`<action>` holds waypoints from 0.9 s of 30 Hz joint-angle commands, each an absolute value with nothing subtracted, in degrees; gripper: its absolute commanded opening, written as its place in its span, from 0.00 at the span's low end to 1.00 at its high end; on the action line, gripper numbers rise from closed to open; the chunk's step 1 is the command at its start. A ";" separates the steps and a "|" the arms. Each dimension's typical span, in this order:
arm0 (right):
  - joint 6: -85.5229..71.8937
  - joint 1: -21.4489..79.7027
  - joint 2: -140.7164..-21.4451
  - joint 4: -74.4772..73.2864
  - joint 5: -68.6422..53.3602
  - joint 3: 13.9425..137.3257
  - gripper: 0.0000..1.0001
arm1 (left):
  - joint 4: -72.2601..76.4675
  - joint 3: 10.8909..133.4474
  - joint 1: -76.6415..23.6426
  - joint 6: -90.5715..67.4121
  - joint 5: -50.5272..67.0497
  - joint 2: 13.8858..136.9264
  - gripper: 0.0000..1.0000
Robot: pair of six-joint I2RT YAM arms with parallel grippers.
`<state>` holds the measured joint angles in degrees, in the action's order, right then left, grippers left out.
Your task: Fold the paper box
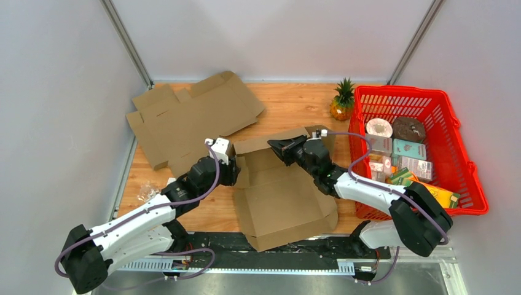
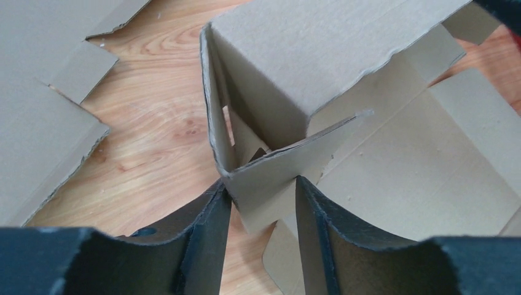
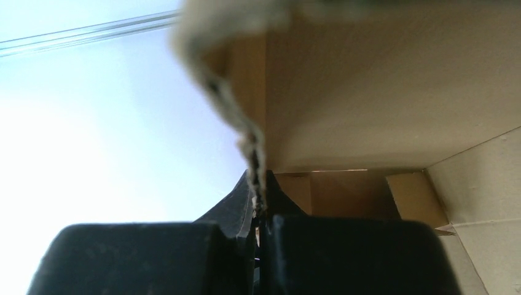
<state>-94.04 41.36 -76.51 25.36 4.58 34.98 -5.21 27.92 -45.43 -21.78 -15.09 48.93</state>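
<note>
The paper box (image 1: 282, 203) lies half-folded on the table's middle, its back wall raised and its base flat. My right gripper (image 1: 274, 147) is shut on the top edge of that raised wall; in the right wrist view the ragged cardboard edge (image 3: 252, 141) runs down into the pinched jaws (image 3: 258, 196). My left gripper (image 1: 232, 167) is at the box's left rear corner. In the left wrist view its fingers (image 2: 212, 227) stand apart, open, with a bent side flap (image 2: 276, 172) slanting across the gap between them.
A second flat cardboard sheet (image 1: 190, 114) lies at the back left. A red basket (image 1: 461, 166) full of groceries stands on the right, with a small pineapple (image 1: 343, 101) just left of it. Crumpled clear plastic (image 1: 147, 190) lies near the left edge.
</note>
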 commanded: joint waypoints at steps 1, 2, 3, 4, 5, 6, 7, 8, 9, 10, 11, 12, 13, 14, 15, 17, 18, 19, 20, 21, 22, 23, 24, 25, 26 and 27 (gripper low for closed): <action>-90.70 44.29 -75.23 20.92 9.13 34.11 0.00 | 3.07 28.12 -48.15 -22.85 -16.51 49.22 0.48; -90.88 44.91 -75.41 21.44 9.23 34.01 0.00 | 3.95 28.39 -49.30 -22.76 -18.26 50.18 0.45; -90.97 45.00 -75.50 21.71 9.23 33.93 0.00 | 4.13 28.91 -50.44 -22.85 -22.46 50.62 0.43; -91.23 45.09 -75.50 22.14 9.05 33.75 0.00 | 4.22 29.09 -52.97 -23.20 -24.67 51.76 0.41; -91.32 45.09 -75.41 22.24 9.14 33.75 0.00 | 4.31 29.18 -54.22 -23.73 -26.96 52.29 0.37; -91.41 45.09 -75.06 22.24 9.14 33.66 0.00 | 4.13 29.27 -55.71 -24.17 -32.20 52.73 0.36; -91.49 45.17 -74.80 22.24 9.31 33.49 0.00 | 4.30 29.27 -56.85 -24.43 -34.08 53.69 0.35; -91.58 45.35 -74.53 22.15 9.49 33.40 0.00 | 4.05 29.18 -58.78 -25.48 -35.93 54.14 0.34; -91.58 45.35 -73.84 22.15 9.58 33.22 0.00 | 3.52 29.18 -59.41 -26.27 -39.95 54.49 0.34; -91.67 45.44 -73.57 22.06 9.93 33.14 0.00 | 1.78 29.35 -59.59 -27.32 -41.12 55.45 0.34; -91.58 45.44 -73.22 21.89 10.11 32.96 0.00 | 0.89 30.05 -59.59 -28.99 -42.00 55.81 0.38; -91.58 45.44 -72.86 21.71 10.19 32.87 0.00 | 0.36 30.41 -59.68 -29.79 -43.58 56.25 0.41; -91.50 45.44 -72.51 21.53 10.63 32.78 0.00 | -2.61 31.02 -59.68 -30.58 -44.38 57.03 0.45; -91.32 45.44 -72.34 21.27 10.81 32.78 0.00 | -3.51 31.55 -59.68 -31.54 -45.08 57.56 0.51; -91.32 45.53 -72.07 21.18 10.90 32.78 0.00 | -4.65 32.94 -59.68 -32.07 -46.31 58.09 0.52; -91.41 45.53 -71.98 21.44 10.73 32.70 0.00 | -7.38 34.36 -59.68 -33.30 -47.63 60.28 0.54; -91.49 45.53 -71.98 21.62 10.55 32.70 0.00 | -7.90 35.41 -59.68 -33.75 -48.59 61.08 0.54; -91.67 45.53 -71.98 21.71 10.11 32.61 0.00 | -8.43 35.77 -59.68 -34.45 -49.13 62.56 0.54; -91.76 45.53 -71.81 22.14 9.93 32.52 0.00 | -8.18 36.03 -59.68 -35.24 -49.48 63.19 0.51; -92.19 45.53 -71.55 22.15 9.58 32.52 0.00 | -7.91 36.30 -59.76 -35.42 -49.57 63.72 0.50; -92.37 45.53 -71.46 22.15 9.06 32.52 0.00 | -6.43 36.21 -59.77 -35.42 -49.57 64.68 0.47; -92.55 45.53 -71.19 21.89 8.79 32.61 0.00 | -5.46 35.95 -59.85 -35.16 -49.66 65.12 0.41; -92.72 45.61 -70.93 21.71 8.70 32.69 0.00 | -4.84 35.86 -60.03 -35.24 -50.96 65.39 0.40; -92.72 45.62 -70.75 21.10 8.79 32.87 0.00 | -3.70 35.69 -60.46 -35.59 -51.85 65.91 0.37; -92.64 45.70 -70.23 20.57 8.88 32.96 0.00 | -3.34 35.68 -60.64 -35.86 -52.99 66.09 0.35; -92.64 45.79 -70.05 20.13 9.05 33.05 0.00 | -3.08 35.77 -60.91 -36.29 -53.96 66.35 0.33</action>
